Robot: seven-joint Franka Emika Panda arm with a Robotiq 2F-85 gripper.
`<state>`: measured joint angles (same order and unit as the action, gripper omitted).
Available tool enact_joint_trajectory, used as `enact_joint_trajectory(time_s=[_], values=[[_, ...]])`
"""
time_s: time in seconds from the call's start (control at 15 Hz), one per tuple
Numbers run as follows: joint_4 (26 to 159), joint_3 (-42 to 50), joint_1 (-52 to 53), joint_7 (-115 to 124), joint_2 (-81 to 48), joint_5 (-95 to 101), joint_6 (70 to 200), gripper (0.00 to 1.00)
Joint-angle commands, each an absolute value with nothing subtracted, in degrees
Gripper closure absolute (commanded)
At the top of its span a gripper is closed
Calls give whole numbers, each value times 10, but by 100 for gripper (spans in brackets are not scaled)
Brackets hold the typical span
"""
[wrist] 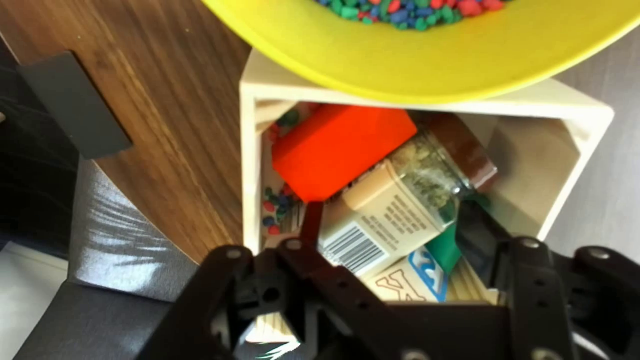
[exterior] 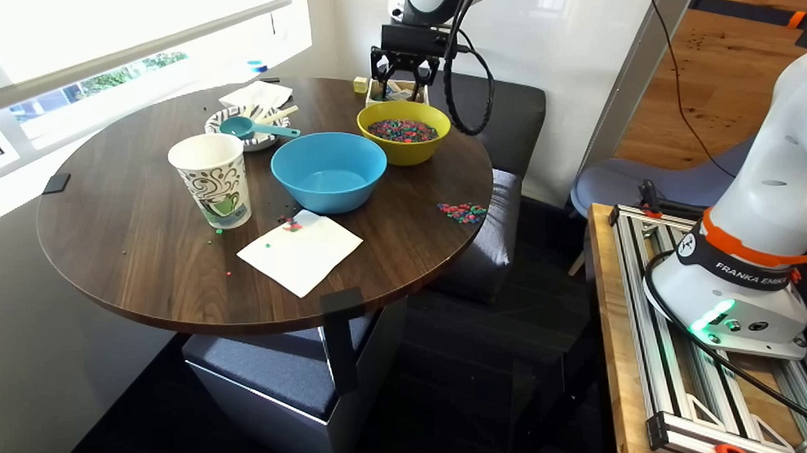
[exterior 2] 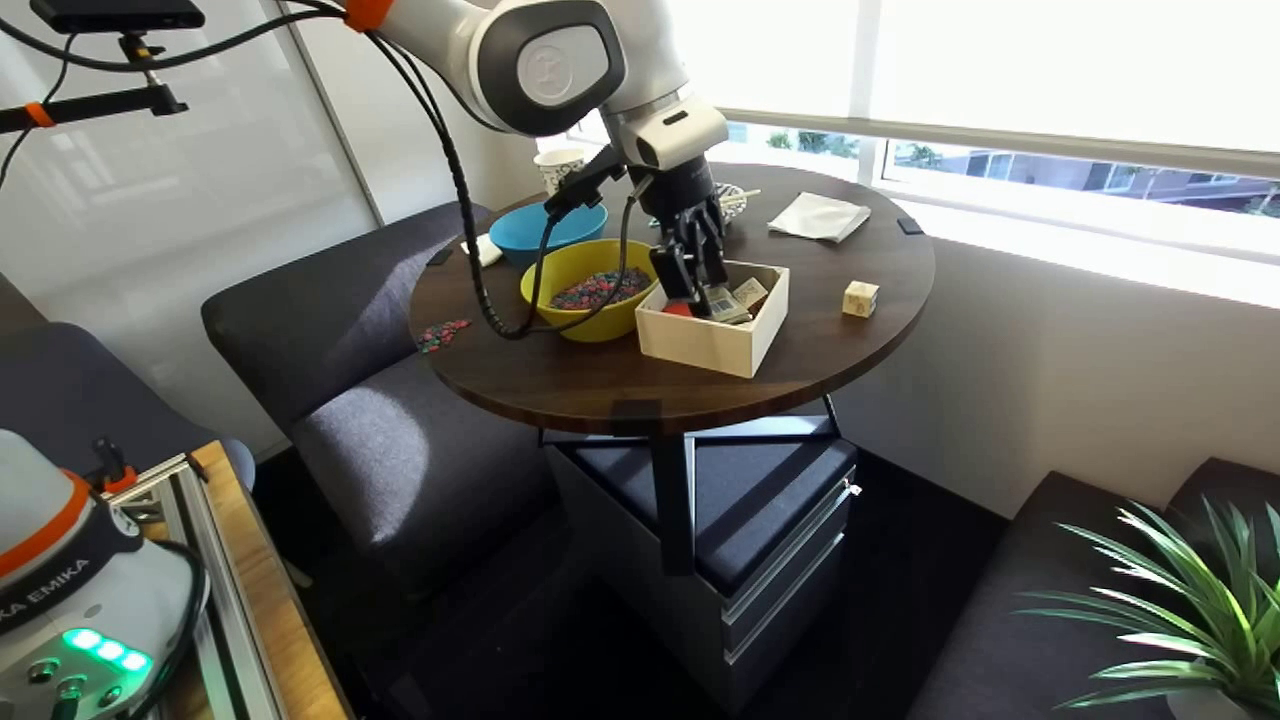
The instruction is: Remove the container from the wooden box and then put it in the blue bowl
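The pale wooden box [exterior 2: 695,342] stands behind the yellow bowl in an exterior view [exterior: 370,93] and fills the middle of the wrist view [wrist: 250,165]. In it lies a glass jar with a beige barcode label and brown lid, the container [wrist: 387,215], tilted across other items; it also shows in an exterior view [exterior 2: 724,306]. My gripper [wrist: 390,212] is open, its fingers down in the box on either side of the jar; contact cannot be told. It also shows in both exterior views [exterior: 400,94] [exterior 2: 700,292]. The blue bowl [exterior: 334,197] looks empty; it also shows in an exterior view [exterior 2: 512,243].
The yellow bowl [exterior: 407,154] of coloured pebbles touches or overhangs the box. An orange-red block [wrist: 345,147] and a letter block [wrist: 400,285] lie beside the jar. A paper cup [exterior: 212,184], a patterned bowl with a teal scoop [exterior: 237,127], napkins [exterior: 300,255] and a loose cube [exterior 2: 860,299] stand around.
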<state>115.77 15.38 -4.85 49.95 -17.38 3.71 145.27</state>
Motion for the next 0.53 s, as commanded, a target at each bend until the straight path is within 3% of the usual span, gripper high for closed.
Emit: enact_joint_trajectory(time_s=[0.0, 0.13, 0.2, 0.27, 0.47], values=[[1146, 163, -30, 544, -190, 70, 1426, 63], [1142, 163, -24, 558, -193, 87, 1420, 79], [1139, 161, -23, 563, -194, 92, 1415, 71], [1138, 160, -21, 568, -194, 96, 1411, 51], [1132, 157, -25, 578, -189, 91, 1399, 39]])
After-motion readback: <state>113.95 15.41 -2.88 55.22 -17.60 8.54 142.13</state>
